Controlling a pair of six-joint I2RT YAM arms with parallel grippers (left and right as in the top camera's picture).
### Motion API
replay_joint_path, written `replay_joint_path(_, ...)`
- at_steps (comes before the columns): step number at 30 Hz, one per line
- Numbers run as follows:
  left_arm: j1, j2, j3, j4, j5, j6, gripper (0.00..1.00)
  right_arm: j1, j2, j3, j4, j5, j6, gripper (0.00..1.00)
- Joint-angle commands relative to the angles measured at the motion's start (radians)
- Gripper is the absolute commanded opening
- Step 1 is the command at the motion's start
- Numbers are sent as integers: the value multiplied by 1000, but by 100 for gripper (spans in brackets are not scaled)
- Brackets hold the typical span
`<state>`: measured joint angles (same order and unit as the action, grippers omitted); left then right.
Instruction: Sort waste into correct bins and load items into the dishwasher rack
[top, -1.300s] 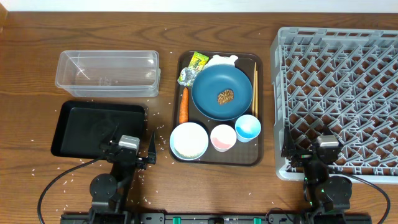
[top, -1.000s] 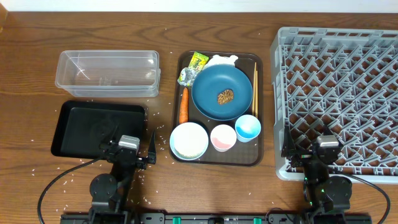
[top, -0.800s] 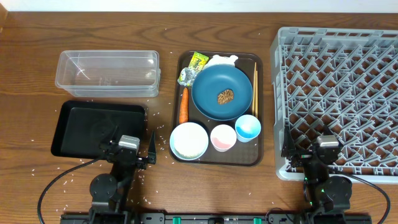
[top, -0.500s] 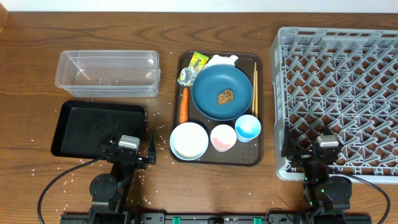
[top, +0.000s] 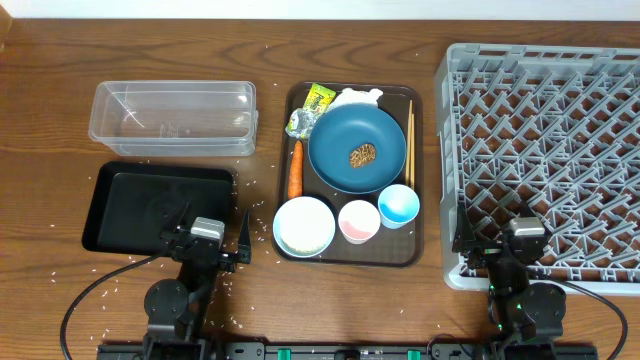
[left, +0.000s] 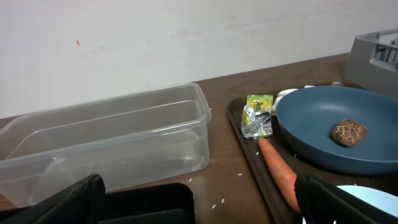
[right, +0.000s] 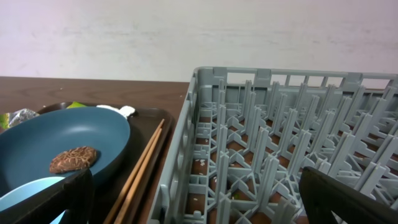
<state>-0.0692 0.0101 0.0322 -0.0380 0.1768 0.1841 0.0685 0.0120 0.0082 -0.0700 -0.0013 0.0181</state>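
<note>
The brown tray (top: 296, 250) holds the dark-blue dish (top: 357, 149) with a brown food lump (top: 362, 155), the white bowl (top: 304, 226), a pink-inside cup (top: 358, 221), a blue-inside cup (top: 398, 206), chopsticks (top: 409, 138), carrot (top: 295, 168), green-yellow wrapper (top: 319, 97), foil (top: 299, 123) and tissue (top: 358, 96). The clear tub (top: 174, 118) and black tray (top: 158, 206) lie left, the grey rack (top: 545, 150) right. My left gripper (left: 199, 202) is open and empty at the black tray's near corner. My right gripper (right: 193, 202) is open and empty over the rack's (right: 273, 143) front-left corner.
Loose white rice (top: 262, 212) is scattered over the wooden table, mostly around the black tray and near the front left. A white wall stands behind the table (left: 155, 37). Both arm bases sit at the front edge.
</note>
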Motion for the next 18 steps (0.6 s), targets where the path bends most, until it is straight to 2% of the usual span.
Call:
replay_joint_path(1,-4,-6,-28,-12,7,-2,98,-11,-6,-3,-2,-3,14,99)
replay_joint_path(13,-4,-6,-28,-5,13,-2,98,-11,-6,-3,1,-3,14,99)
replay_joint_path(18,-4,-6,-28,37,121,-2,98,-11,-6,-3,66,-8,14,99)
